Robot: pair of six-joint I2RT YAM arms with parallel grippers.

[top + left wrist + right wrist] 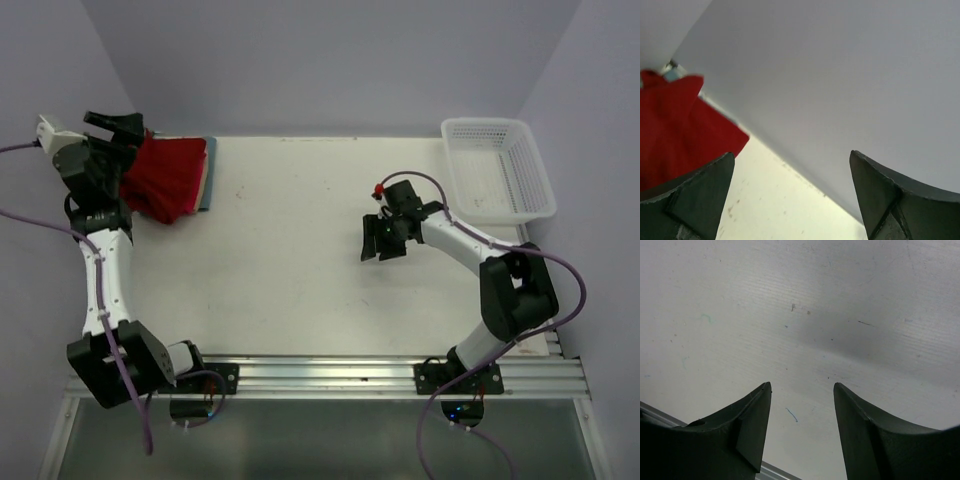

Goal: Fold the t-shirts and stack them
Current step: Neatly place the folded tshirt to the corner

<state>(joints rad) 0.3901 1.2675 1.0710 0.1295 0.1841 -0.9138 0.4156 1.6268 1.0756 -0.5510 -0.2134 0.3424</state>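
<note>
A dark crimson t-shirt lies bunched on top of a stack at the far left of the table. Thin edges of a pinkish-red t-shirt and a blue-grey t-shirt show under its right side. My left gripper is open and empty, raised at the stack's far left corner. In the left wrist view the crimson shirt lies left of the fingers, not between them. My right gripper is open and empty above bare table right of centre, and it also shows in the right wrist view.
A white plastic mesh basket stands at the far right corner, behind the right arm. Grey walls close the table at the back and sides. A metal rail runs along the near edge.
</note>
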